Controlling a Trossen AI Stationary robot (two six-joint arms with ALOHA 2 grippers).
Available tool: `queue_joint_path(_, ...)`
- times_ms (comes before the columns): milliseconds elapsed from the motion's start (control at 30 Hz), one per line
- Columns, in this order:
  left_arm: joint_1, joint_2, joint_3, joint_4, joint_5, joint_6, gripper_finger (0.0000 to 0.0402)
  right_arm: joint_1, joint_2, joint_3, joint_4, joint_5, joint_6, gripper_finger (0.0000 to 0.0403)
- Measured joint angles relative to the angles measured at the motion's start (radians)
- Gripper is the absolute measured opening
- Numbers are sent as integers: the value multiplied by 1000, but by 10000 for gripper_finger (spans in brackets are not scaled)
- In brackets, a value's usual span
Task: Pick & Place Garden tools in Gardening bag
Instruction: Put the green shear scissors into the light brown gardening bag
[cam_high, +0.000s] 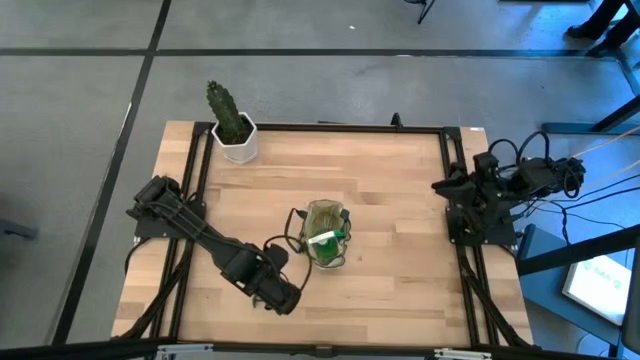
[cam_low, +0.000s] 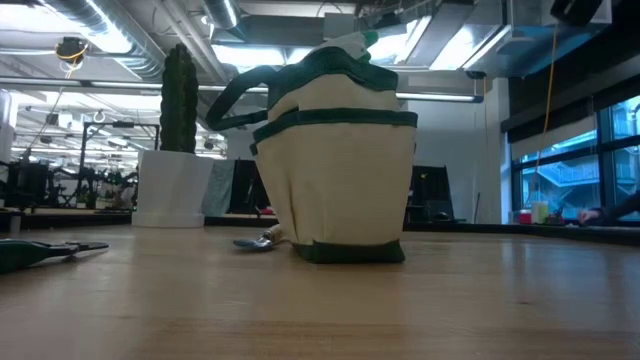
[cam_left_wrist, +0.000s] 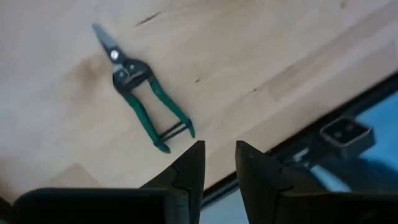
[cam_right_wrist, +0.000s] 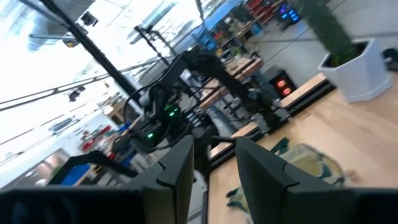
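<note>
The khaki bag (cam_high: 325, 233) with dark green trim stands upright mid-table, also in the low view (cam_low: 340, 160). The green spray bottle's white nozzle (cam_high: 322, 240) sticks out of its top. The pruning shears (cam_left_wrist: 140, 87), with green handles, lie flat on the wood, also in the low view (cam_low: 45, 250); my left arm hides them in the high view. My left gripper (cam_left_wrist: 217, 158) hovers above the table near the front edge (cam_high: 283, 297), open and empty, just short of the shears' handle ends. My right gripper (cam_right_wrist: 214, 158) is open and empty at the table's right edge (cam_high: 470, 205).
A cactus in a white pot (cam_high: 233, 128) stands at the far left. A metal tool tip (cam_low: 255, 241) lies on the table by the bag's foot. The black table frame (cam_left_wrist: 339, 134) runs close past the shears. Bare wood lies right of the bag.
</note>
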Motion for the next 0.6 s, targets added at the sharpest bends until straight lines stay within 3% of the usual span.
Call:
queue_joint_path(200, -24, 3, 0, 17, 3, -258, 84, 0, 0, 0, 0, -75, 3, 124)
queue_joint_path(333, -33, 16, 0, 29, -4, -352, 89, 0, 0, 0, -14, -85, 2, 124)
queue_joint_path(600, 3, 44, 0, -15, 26, -406, 184, 0, 0, 0, -100, -92, 4, 149)
